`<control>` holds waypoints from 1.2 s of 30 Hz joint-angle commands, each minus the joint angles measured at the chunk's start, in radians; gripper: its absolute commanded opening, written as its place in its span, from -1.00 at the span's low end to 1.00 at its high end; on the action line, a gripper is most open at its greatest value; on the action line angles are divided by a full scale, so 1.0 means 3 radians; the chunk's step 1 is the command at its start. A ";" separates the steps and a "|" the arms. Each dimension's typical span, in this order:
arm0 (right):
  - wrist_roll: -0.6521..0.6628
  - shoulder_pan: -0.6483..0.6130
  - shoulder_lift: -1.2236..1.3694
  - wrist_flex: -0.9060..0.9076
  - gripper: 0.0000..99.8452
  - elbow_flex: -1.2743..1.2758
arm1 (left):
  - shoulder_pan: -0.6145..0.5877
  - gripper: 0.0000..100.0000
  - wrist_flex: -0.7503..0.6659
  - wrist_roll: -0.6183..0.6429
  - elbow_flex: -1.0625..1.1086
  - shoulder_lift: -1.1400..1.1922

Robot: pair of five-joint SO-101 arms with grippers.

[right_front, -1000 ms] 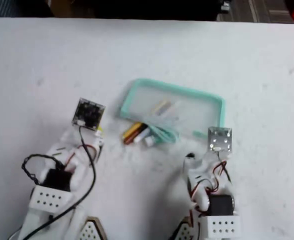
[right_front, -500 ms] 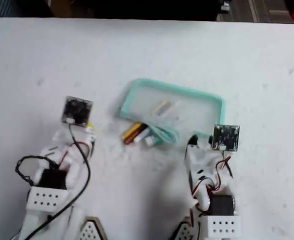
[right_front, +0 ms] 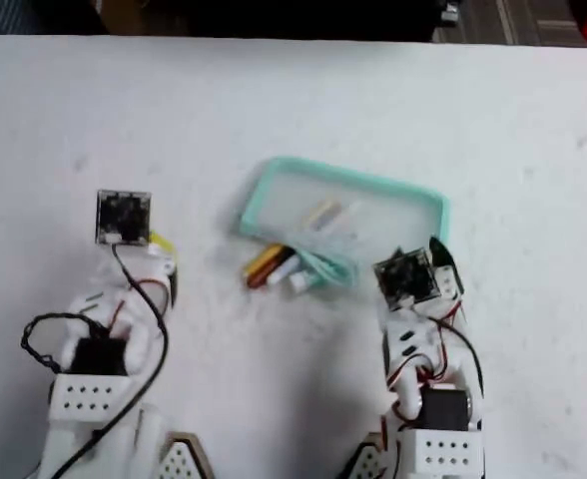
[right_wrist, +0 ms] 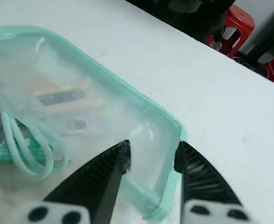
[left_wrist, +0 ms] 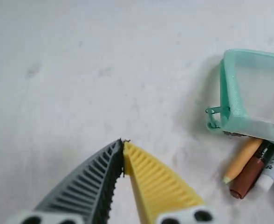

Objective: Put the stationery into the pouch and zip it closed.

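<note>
The pouch [right_front: 398,232], clear mesh with a teal edge, lies flat on the white table [right_front: 274,90] between the two arms, nearer the right one. Four pens [right_front: 272,263] stick out at its near left corner: a yellow-orange one, a brown one and a white one, side by side and touching, and a green one with a white cap. A teal cord [right_front: 330,267] loops just beside them along the pouch's near edge. More stationery shows through the mesh, a yellowish piece [right_front: 323,213] the clearest of it.

The left gripper [left_wrist: 123,142] is over bare table, well to the left of the pouch, its grey and yellow fingers pressed together tip to tip with nothing between them. The right gripper [right_wrist: 151,151] is at the pouch's near right corner, its black fingers spread, one on each side of the corner's teal edge; whether they touch the mesh I cannot tell
</note>
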 commanded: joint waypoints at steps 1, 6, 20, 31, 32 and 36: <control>0.0077 -0.0222 -0.0008 -0.0120 -0.69 -0.0133 | -0.0028 -0.95 -0.0092 0.0020 -0.0077 0.0008; 0.0066 -0.0698 0.0023 -0.0003 -0.69 -0.0517 | -0.0033 -0.95 -0.0092 0.0015 -0.0077 0.0008; -0.0496 -0.1123 0.0887 0.0120 -0.69 -0.1079 | -0.0023 -0.95 -0.0092 0.0015 -0.0077 0.0008; -0.0471 -0.1143 0.2611 0.0125 -0.71 -0.1688 | -0.0028 -0.95 -0.0097 0.0010 -0.0072 0.0008; -0.0471 -0.1143 0.2611 0.0125 -0.76 -0.1688 | -0.0028 -0.95 -0.0097 0.0010 -0.0072 0.0008; -0.0312 -0.1261 0.2616 0.0151 -0.95 -0.1749 | -0.0028 -0.95 -0.0097 0.0010 -0.0082 0.0008</control>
